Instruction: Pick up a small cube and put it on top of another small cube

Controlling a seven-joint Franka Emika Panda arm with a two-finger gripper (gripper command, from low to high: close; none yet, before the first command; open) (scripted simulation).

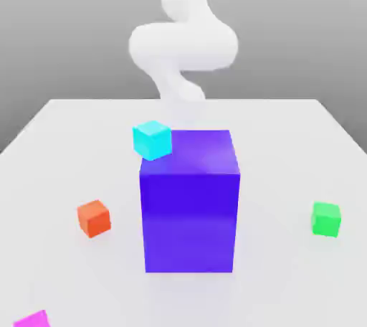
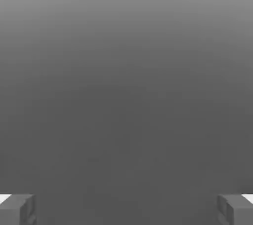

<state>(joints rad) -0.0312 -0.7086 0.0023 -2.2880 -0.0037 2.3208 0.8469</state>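
The small magenta-pink cube [image 1: 32, 320] lies on the white table at the front of the exterior view's left, cut off by the picture's edge. My white arm [image 1: 183, 39] rises at the back, behind the big blue-violet block [image 1: 190, 200], far from that cube. In the hand view my gripper [image 2: 126, 209] is open: its two grey fingertips [image 2: 17, 209] stand wide apart with nothing between them, against a plain grey background.
The tall blue-violet block stands mid-table. A cyan cube [image 1: 152, 140] shows against its upper left corner; I cannot tell whether they touch. An orange cube [image 1: 94, 218] sits left of the block and a green cube [image 1: 326, 219] right of it.
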